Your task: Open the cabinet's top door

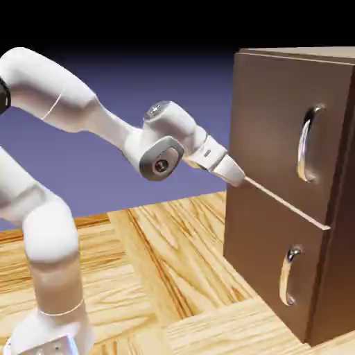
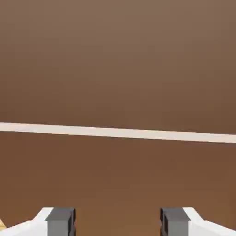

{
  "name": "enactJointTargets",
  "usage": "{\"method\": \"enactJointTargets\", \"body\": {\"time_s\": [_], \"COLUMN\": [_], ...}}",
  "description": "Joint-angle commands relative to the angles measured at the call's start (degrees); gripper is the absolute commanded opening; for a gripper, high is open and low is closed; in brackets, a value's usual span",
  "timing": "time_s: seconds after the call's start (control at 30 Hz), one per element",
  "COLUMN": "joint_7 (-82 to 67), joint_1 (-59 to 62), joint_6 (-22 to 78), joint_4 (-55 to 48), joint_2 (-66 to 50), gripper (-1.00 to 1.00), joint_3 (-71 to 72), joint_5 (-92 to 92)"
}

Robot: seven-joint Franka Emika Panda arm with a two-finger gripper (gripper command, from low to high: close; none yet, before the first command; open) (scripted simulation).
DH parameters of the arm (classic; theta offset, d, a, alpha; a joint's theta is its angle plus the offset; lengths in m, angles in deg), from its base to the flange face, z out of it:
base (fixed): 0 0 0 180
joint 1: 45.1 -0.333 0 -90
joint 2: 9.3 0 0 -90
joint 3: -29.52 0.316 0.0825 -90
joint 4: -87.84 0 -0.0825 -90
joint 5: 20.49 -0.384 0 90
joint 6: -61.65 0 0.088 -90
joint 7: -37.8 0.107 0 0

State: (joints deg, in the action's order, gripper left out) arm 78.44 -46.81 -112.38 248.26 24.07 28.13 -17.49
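The dark brown cabinet stands at the right of the exterior view. Its top door carries a vertical curved silver handle. A pale strip runs along the seam under that door. My gripper is at the cabinet's left front edge, level with the seam and well to the left of the handle. In the hand view brown wood fills the frame, and the gripper is open, its two grey fingertips apart with nothing between them. Neither handle shows in the hand view.
The shorter lower panel has its own silver handle. The cabinet stands on a light wooden floor. My white arm rises from the lower left and reaches across to the cabinet.
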Motion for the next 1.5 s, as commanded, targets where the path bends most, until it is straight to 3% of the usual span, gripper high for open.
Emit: {"method": "enactJointTargets", "body": {"time_s": [0.0,1.47], "joint_7": [-1.50,-67.55], "joint_1": [-0.85,-38.11], "joint_6": [-0.02,-1.06], "joint_4": [-0.49,-21.85], "joint_2": [0.60,26.88], "gripper": [0.00,0.00], "joint_3": [-1.15,-51.89], "joint_5": [2.50,112.13]}}
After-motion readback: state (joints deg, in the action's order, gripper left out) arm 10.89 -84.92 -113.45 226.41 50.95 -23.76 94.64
